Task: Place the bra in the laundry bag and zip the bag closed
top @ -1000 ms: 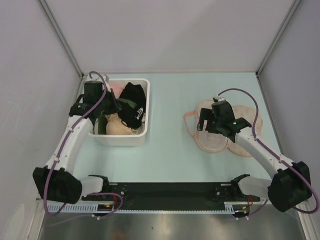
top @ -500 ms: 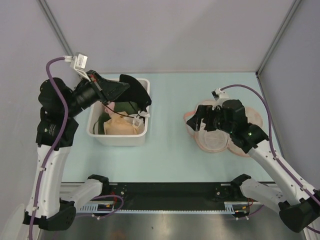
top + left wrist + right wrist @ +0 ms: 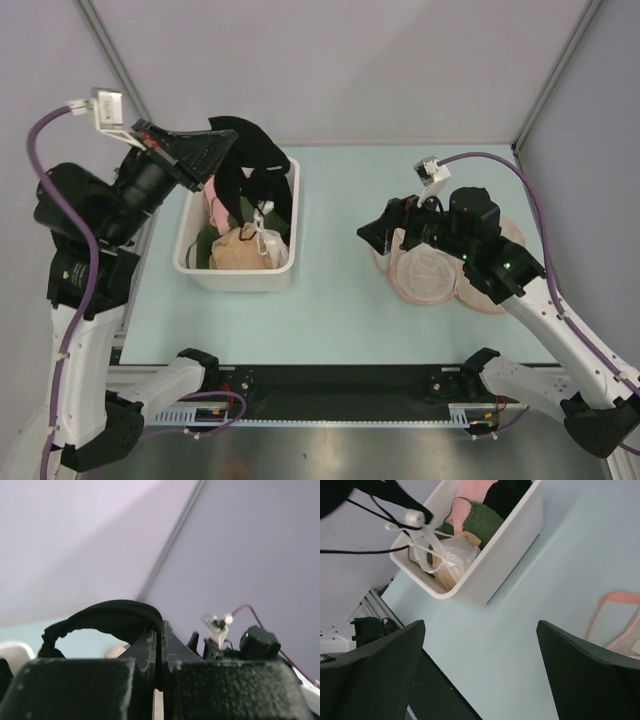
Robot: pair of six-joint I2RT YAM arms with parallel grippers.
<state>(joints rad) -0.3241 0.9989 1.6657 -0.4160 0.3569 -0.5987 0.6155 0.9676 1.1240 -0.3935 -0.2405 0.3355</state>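
Observation:
My left gripper [image 3: 220, 150] is raised above the far left of the white bin and is shut on the black bra [image 3: 256, 162]. The bra's thin straps hang down into the bin. In the left wrist view the fingers [image 3: 172, 650] pinch a black fabric band [image 3: 107, 616]. The bra also shows in the right wrist view [image 3: 350, 495]. The patterned laundry bag [image 3: 432, 276] lies open on the table at the right. My right gripper [image 3: 372, 232] is open and empty, held above the bag's left edge; the right wrist view [image 3: 480, 680] shows bare table between its fingers.
The white bin [image 3: 240, 281] holds a beige garment [image 3: 238, 252] and a white one whose straps [image 3: 427, 536] are caught on the bra's straps, plus pink, green [image 3: 477, 522] and another black garment [image 3: 507, 491]. Grey walls stand on three sides.
My left arm rose out of the bin, lifting the black bra up. My right gripper lifted off the laundry bag and shifted left.

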